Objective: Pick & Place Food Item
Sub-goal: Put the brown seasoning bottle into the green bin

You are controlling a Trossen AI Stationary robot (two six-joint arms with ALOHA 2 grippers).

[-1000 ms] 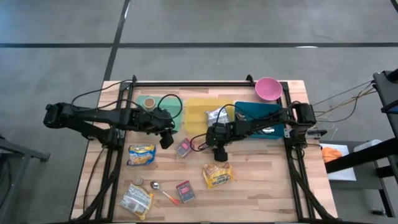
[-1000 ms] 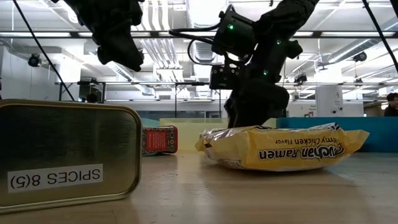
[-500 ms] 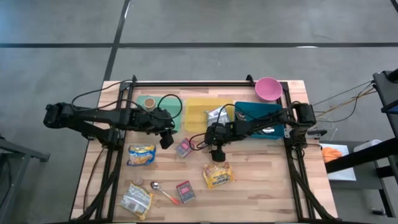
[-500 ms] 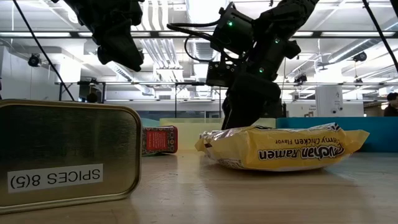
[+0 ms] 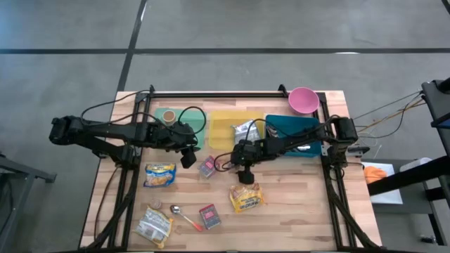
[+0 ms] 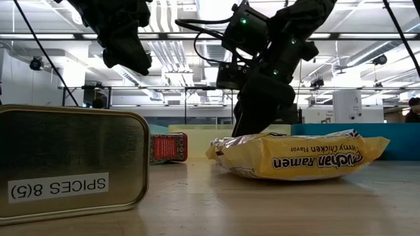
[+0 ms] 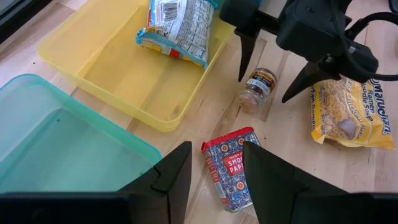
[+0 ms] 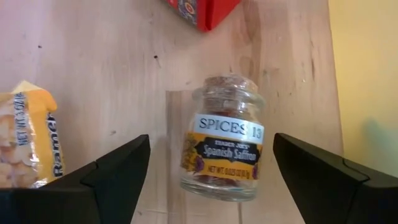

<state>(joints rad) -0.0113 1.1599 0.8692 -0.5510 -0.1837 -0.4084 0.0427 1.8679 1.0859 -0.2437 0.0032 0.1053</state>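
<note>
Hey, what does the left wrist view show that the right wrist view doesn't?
Only the left wrist view shows the yellow bin holding a snack bag, the teal bin, the left tool and the whole open right tool from outside. Only the right wrist view shows the saffron jar's label readably. Both show the jar lying on the table between the right tool's fingers, the red tin and the ramen packet.

Right gripper point(image 5: 243, 176) is low over the desk point(image 5: 295, 211), open around the saffron jar; left gripper point(image 5: 188, 159) near the green tray point(image 5: 199, 133).
</note>
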